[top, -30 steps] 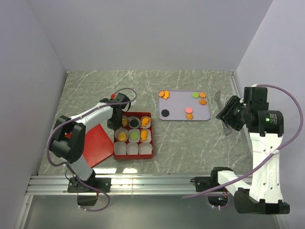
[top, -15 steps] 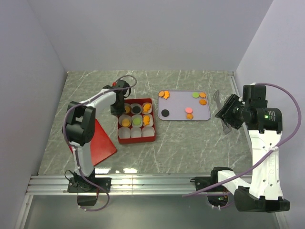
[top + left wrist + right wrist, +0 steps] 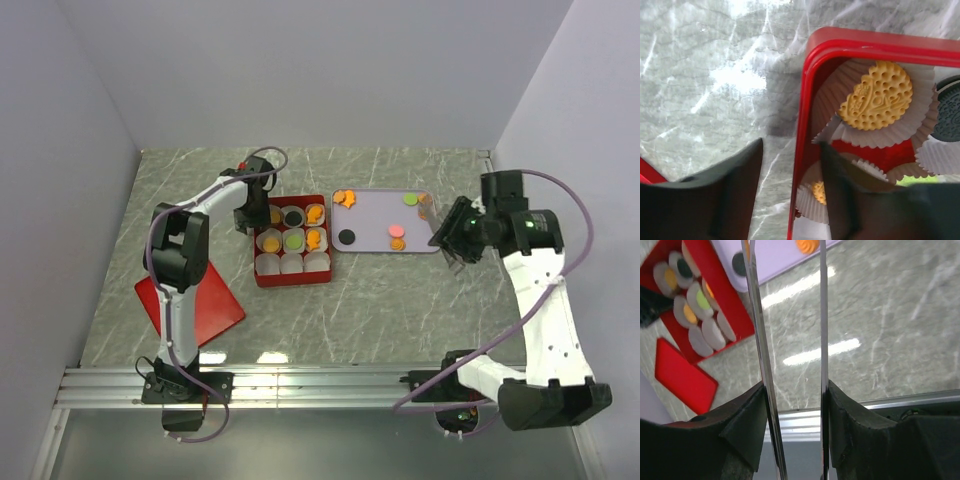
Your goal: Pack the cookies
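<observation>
Cookies part-fill the red box; others lie on the lilac tray. The box now sits farther right, just beside the tray, which should shorten transfers. Left gripper, reaching far, has released, fingers straddling the box's left wall. Right gripper, angled leftward, clasps metal tongs at the tray's right edge.

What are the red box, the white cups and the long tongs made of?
The red box looks like plastic: it is smooth and glossy, with a rounded rim. The white cups look like thin paper, pleated like muffin liners. The tongs seem to be metal: thin, silvery strips that mirror the light.
</observation>
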### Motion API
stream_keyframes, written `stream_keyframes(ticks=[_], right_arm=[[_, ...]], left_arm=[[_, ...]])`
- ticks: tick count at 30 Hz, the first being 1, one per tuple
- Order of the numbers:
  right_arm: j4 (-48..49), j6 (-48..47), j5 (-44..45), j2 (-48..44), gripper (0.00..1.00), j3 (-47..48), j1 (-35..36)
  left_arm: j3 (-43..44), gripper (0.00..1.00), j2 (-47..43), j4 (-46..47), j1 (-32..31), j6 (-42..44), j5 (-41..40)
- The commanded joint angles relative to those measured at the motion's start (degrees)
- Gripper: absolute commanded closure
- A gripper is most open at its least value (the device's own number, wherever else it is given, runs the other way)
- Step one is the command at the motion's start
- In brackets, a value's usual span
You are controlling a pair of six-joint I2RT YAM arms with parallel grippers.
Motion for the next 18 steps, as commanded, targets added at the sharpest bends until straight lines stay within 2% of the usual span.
stream_keyframes(ticks=[1, 4, 7, 12, 18], right_arm=[[6.7, 1.8, 0.0, 2.4, 0.47, -0.2, 7.8], [8.6, 2.8, 1.2, 5.8, 0.47, -0.2, 13.1], [11.5, 3.0, 1.0, 9.0, 0.47, -0.9, 15.4], [15.9, 1.8, 1.5, 17.7, 0.46, 0.2, 19.5], [13.4, -0.3, 5.9, 28.5, 0.44, 8.8, 24.5]], left_arm=[[-0.3, 0.43, -5.7, 2.4, 0.8, -0.4, 0.1], [-3.0, 0.33, -11.5, 2.5, 2.0, -1.2, 0.0], [-7.1, 0.28, -19.3, 3.4, 3.9, -2.0, 0.8], [-18.2, 0.25, -35.1, 6.8, 7.2, -3.7, 8.2], [-32.4, 0.23, -53.1, 10.6, 10.6, -4.1, 11.4]])
